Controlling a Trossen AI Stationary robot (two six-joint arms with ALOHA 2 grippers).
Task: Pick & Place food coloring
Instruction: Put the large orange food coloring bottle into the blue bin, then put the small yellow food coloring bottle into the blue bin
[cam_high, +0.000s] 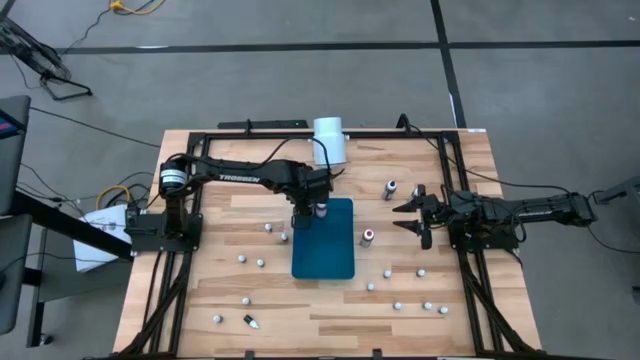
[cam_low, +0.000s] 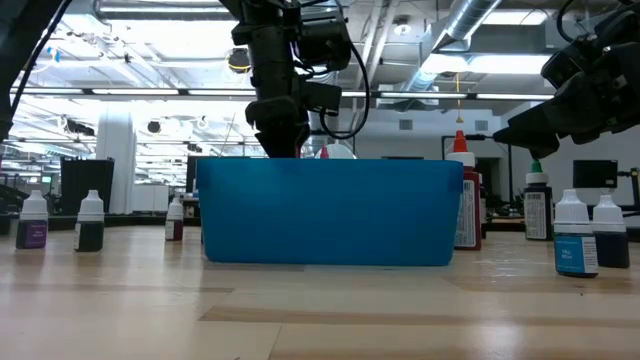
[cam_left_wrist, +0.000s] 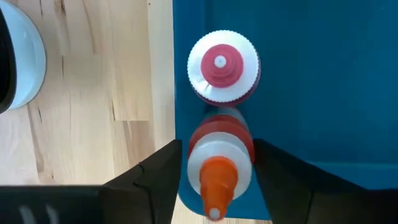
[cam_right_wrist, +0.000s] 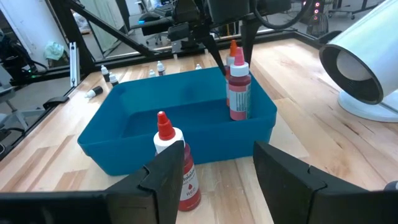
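So the left pincer (cam_high: 300, 215) sits over the teal bin (cam_high: 324, 262), at the bin's 11 o'clock corner in the overhead shot, with its fingers (cam_left_wrist: 152, 180) spread either side of an orange-tipped food coloring bottle (cam_left_wrist: 219, 168) and a visible gap on both sides, so it's not pinching it. That bottle stands upright, long axis vertical, nozzle pointing straight up at the wrist camera, just inside the bin wall. Touching or nearly touching it is a second bottle with a white ribbed cap and red tip (cam_left_wrist: 222, 67), also upright. The side-on right wrist view shows the pair together against the bin's right-hand wall (cam_right_wrist: 239, 87). The right pincer (cam_high: 418, 217) is parked near the table's (cam_high: 440, 322) 3 o'clock edge, fingers spread and nothing between them; a red-tipped bottle (cam_right_wrist: 177, 163) stands upright just outside the bin in front of it. The rest of the little bottles are scattered upright around the table, mostly toward 5 and 7 o'clock, except one dark one (cam_high: 251, 321) lying on its side near 7 o'clock. A white cylinder (cam_high: 330, 141) lies at 12 o'clock. From the low camera the bin wall (cam_low: 330, 210) hides almost everything inside it, only the cap tips poke above the rim, and labels are too small to read.
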